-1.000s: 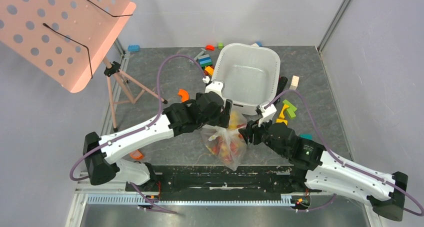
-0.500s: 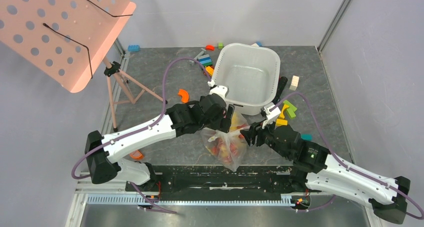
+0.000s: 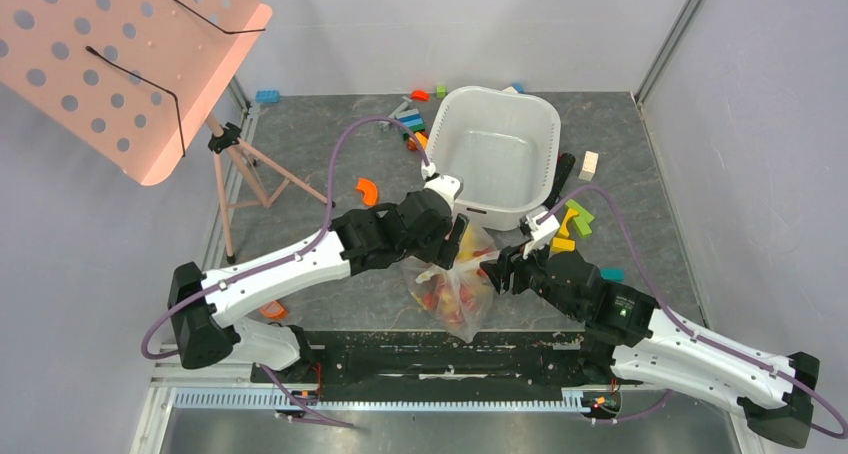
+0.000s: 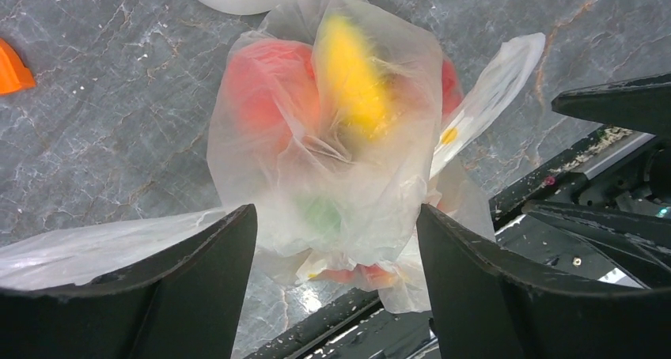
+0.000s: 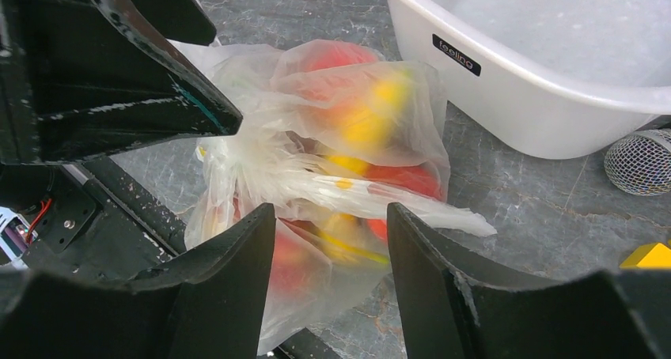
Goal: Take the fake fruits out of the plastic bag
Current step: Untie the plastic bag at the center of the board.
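The plastic bag [image 3: 455,284] lies on the grey table in front of the basin, crumpled, with the fake fruits inside. Through the film I see a red fruit [image 4: 265,82], a yellow piece [image 4: 352,74] and more red and yellow fruit [image 5: 356,122]. My left gripper [image 3: 455,242] is open above the bag's far end, and the bag [image 4: 332,145] bulges between its fingers [image 4: 198,280]. My right gripper [image 3: 495,271] is open at the bag's right side, its fingers [image 5: 229,288] straddling the bag [image 5: 332,137] without closing on it. A loose handle [image 5: 411,205] trails right.
The white basin [image 3: 495,154] stands just behind the bag, close to both grippers. Toy blocks lie right of it [image 3: 572,224] and behind it [image 3: 410,124]. A flat orange curved piece [image 3: 367,189] lies to the left. A pink perforated stand [image 3: 120,64] rises at far left. A black rail [image 3: 440,359] runs along the near edge.
My right gripper has barely moved beside the bag. My left gripper has shifted slightly toward the near edge over the bag. The bag has stayed in place.
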You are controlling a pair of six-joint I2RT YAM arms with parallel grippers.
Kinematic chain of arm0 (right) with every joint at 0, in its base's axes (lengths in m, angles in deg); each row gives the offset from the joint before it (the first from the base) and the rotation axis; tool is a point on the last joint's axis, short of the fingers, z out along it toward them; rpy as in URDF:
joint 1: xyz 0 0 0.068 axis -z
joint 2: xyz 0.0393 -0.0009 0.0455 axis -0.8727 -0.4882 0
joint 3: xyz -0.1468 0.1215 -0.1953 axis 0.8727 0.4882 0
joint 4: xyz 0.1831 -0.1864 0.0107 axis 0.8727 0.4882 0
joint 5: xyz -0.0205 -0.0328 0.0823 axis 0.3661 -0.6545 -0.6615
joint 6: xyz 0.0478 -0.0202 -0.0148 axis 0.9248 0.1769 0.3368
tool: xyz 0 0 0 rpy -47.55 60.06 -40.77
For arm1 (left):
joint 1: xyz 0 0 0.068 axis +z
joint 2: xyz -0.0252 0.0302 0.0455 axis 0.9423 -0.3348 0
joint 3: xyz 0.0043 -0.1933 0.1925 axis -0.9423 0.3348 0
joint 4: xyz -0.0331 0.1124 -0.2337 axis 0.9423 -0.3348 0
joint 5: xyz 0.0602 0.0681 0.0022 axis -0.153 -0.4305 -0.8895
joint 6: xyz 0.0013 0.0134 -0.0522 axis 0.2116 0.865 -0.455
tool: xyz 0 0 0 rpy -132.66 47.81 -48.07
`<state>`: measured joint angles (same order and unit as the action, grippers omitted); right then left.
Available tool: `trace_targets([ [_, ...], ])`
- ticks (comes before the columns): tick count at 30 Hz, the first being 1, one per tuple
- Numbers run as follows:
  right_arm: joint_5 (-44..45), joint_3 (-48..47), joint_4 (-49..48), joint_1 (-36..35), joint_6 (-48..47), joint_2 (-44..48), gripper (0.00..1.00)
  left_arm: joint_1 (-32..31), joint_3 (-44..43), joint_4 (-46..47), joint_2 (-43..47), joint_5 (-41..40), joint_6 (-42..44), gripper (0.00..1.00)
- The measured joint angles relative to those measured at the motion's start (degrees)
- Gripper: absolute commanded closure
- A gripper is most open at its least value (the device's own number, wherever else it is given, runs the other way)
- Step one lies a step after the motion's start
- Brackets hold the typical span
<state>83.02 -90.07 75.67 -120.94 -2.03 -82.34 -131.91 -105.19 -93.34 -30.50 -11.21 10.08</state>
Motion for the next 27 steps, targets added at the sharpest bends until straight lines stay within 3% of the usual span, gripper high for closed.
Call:
trace_targets([
  [16,-2.45,1.31,-0.42,0.00,-0.70,1.38,0.48,-0.04,-0.46,0.00,-5.55,-1.73,3.48,0.35],
  [21,-6.62,3.04,-2.01,0.00,-1.31,1.33,0.49,-0.04,-1.60,0.07,-5.57,-2.05,3.58,0.49],
  [27,-10.47,4.09,-3.32,0.00,-1.49,0.61,0.50,-0.04,-2.78,0.31,-6.23,-2.25,3.65,0.76],
])
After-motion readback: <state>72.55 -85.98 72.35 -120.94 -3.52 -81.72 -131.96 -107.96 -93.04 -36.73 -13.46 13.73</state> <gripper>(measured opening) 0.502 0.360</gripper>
